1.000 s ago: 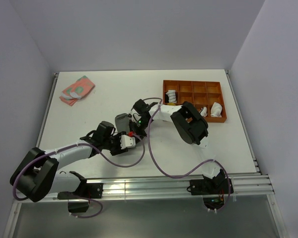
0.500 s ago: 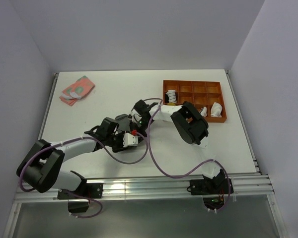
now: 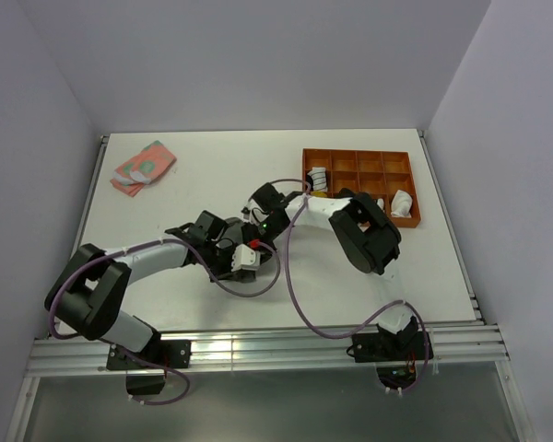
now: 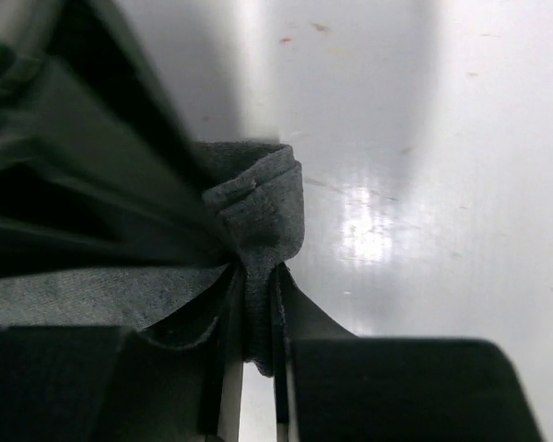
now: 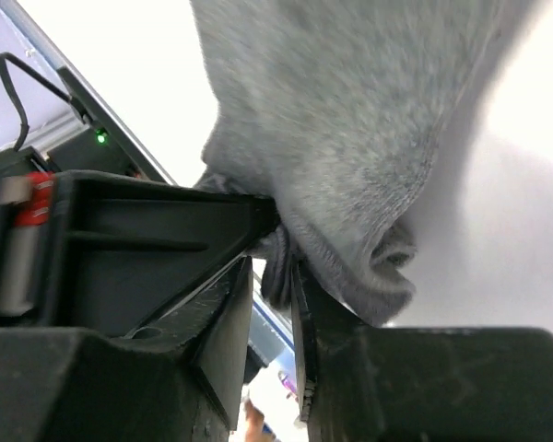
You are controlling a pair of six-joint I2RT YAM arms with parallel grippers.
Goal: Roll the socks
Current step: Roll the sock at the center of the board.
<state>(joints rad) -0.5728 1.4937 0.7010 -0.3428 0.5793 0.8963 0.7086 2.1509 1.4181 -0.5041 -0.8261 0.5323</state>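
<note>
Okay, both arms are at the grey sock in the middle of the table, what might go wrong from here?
The left gripper pinches only a thin fold of the grey sock, so the fabric may slip out. The right gripper is opening close by. In the top view the two are crowded together and could collide. The purple cable loops right beside them and might snag.

Arms: two, left arm (image 3: 138,262) and right arm (image 3: 364,235).
Grippers: two, left gripper (image 4: 255,304) and right gripper (image 5: 278,267).
Socks: just one grey sock (image 4: 258,198) showing.
Trays: one tray (image 3: 359,151) at 2 o'clock, twelve compartments.
Bundles: two clear, striped bundle (image 3: 318,174) and white bundle (image 3: 402,202).
Cloths: one cloth (image 3: 143,166) at 10 o'clock.
</note>
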